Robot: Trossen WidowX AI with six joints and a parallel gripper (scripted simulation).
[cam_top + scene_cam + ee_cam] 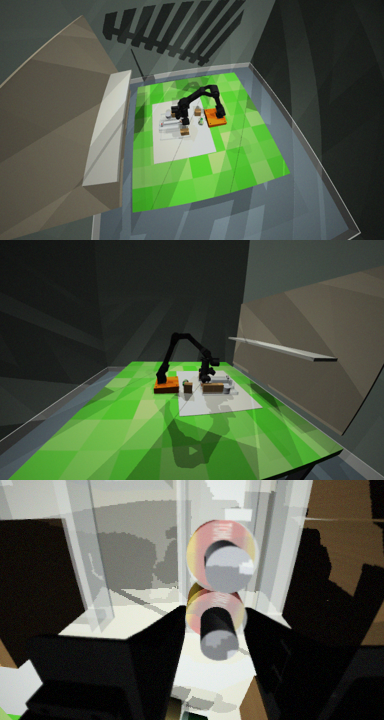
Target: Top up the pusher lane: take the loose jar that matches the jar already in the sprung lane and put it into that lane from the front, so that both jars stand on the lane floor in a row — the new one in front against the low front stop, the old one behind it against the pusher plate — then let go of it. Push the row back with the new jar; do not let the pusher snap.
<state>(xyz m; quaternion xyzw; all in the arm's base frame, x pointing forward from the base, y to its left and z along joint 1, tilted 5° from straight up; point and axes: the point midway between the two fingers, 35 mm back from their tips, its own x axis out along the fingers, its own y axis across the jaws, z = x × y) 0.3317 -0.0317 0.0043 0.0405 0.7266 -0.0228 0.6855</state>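
In the wrist view, my gripper (214, 612) is shut on a jar (194, 621) with a red and yellow label and grey lid. The matching jar (196, 547) stands in the clear-walled lane (287, 545), directly behind the held one. The held jar is at the lane's front end, in line with the other; they overlap in the view. Whether they touch, or whether the held jar's base is on the lane floor, I cannot tell. The pusher plate and front stop are not clear. In the top and exterior views, the gripper (185, 121) (205, 379) is low over the lane front and hides both jars.
A loose jar with green (201, 121) (185, 382) lies or stands between lane and orange base (215, 121) (166, 389). Wooden blocks (184, 131) (197, 112) (212, 387) (188, 388) stand nearby. A grey cylinder (168, 114) (226, 389) is in a side lane.
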